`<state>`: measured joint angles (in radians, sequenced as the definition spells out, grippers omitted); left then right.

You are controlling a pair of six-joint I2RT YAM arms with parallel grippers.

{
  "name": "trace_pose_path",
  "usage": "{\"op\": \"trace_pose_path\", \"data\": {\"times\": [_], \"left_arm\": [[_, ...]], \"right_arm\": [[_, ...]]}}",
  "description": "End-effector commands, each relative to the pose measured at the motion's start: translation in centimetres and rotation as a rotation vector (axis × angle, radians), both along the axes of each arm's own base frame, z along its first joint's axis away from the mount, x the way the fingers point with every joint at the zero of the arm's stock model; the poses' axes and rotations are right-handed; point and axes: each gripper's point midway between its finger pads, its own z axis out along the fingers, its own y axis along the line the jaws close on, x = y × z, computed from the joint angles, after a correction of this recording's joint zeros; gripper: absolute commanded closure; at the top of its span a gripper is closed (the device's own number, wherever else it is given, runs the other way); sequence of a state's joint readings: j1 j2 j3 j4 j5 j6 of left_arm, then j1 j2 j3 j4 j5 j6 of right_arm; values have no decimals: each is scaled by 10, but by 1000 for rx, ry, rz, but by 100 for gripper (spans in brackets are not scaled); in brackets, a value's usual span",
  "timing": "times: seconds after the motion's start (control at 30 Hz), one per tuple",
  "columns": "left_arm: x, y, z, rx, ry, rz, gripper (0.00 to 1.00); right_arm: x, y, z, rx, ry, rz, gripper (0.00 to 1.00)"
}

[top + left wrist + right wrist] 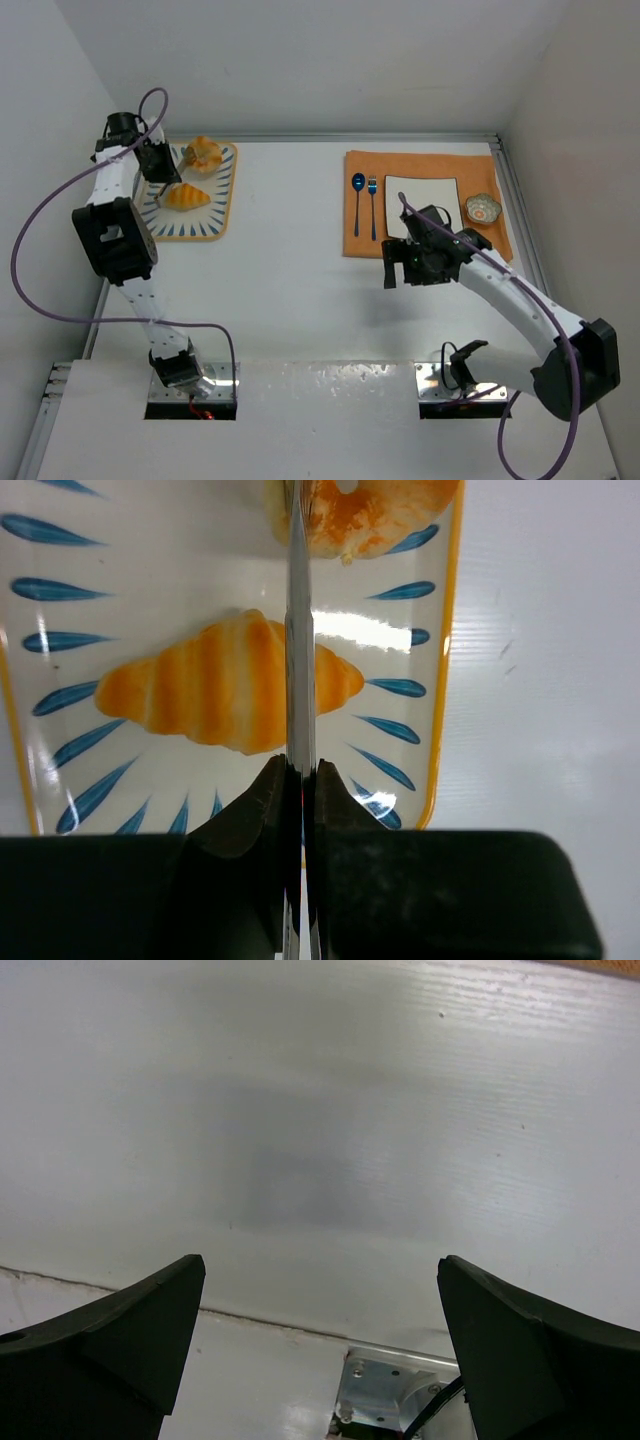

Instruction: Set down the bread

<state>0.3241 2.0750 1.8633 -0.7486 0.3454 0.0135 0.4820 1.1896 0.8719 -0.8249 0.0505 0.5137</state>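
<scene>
The bread lies on a white tray with blue strokes and an orange rim [222, 214] at the back left: a round knotted bun [204, 153] and a ridged croissant [186, 197]. In the left wrist view the croissant [200, 685] is at centre and the bun [385, 515] is cut off at the top edge. My left gripper [159, 170] [300, 772] hangs over the tray [120, 550], shut on a thin silver metal utensil [300, 630]. The utensil is seen edge-on and runs across the croissant toward the bun. My right gripper [404, 266] [320, 1270] stands open over bare table, nothing between its fingers.
An orange placemat [354, 222] at the back right carries a blue spoon [357, 200], a blue fork [372, 205], a white square plate [415, 192] and a small patterned bowl [483, 209]. Walls close in the table on the left, back and right.
</scene>
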Motion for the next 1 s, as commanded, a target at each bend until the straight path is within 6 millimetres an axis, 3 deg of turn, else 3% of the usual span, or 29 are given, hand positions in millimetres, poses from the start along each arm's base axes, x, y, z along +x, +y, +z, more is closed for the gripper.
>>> {"op": "trace_pose_path", "data": {"times": [0.0,0.13,0.27,0.33,0.37,0.5,0.53,0.6,0.63,0.67,0.7,0.77,0.8,0.83,0.9,0.93,0.97], "left_arm": [[4,-7,106,45,-243,-18,100],[-2,-7,136,98,-299,-9,100],[-19,-23,171,166,-351,-49,100],[-28,-39,187,177,-384,-71,100],[-31,-46,191,175,-388,-85,100],[-40,-99,196,202,-384,-212,100],[-40,-129,201,206,-405,-282,100],[-40,-156,198,212,-392,-331,100],[-42,-190,199,204,-400,-399,100],[-37,-205,191,216,-390,-433,100],[-41,-240,195,208,-404,-502,100],[-44,-278,191,193,-402,-581,100],[-42,-298,178,186,-382,-622,100],[-51,-335,183,165,-403,-688,100],[-57,-372,174,152,-398,-747,100],[-62,-409,165,140,-401,-813,100],[-67,-428,158,135,-394,-849,100]], "right_arm": [[-1,-12,-4,37,-24,-99,0],[-15,-28,-16,38,-6,-172,0],[-26,-47,-16,36,-40,-256,0],[-37,-55,-26,20,-20,-287,0],[-37,-59,-21,38,-57,-317,0],[-60,-71,-26,24,-42,-378,0],[-62,-73,-22,25,-53,-387,0],[-79,-82,-21,-16,-17,-395,0],[-82,-83,-19,-25,-10,-394,0],[-86,-85,-15,-30,-3,-394,0],[-92,-88,-14,-45,7,-397,0],[-96,-91,-8,-44,-12,-412,0],[-99,-93,-9,-48,-7,-419,0],[-102,-94,-10,-48,-6,-421,0],[-106,-97,-9,-47,-27,-433,0],[-108,-98,-9,-49,-31,-433,0],[-109,-100,-8,-50,-43,-439,0]]}}
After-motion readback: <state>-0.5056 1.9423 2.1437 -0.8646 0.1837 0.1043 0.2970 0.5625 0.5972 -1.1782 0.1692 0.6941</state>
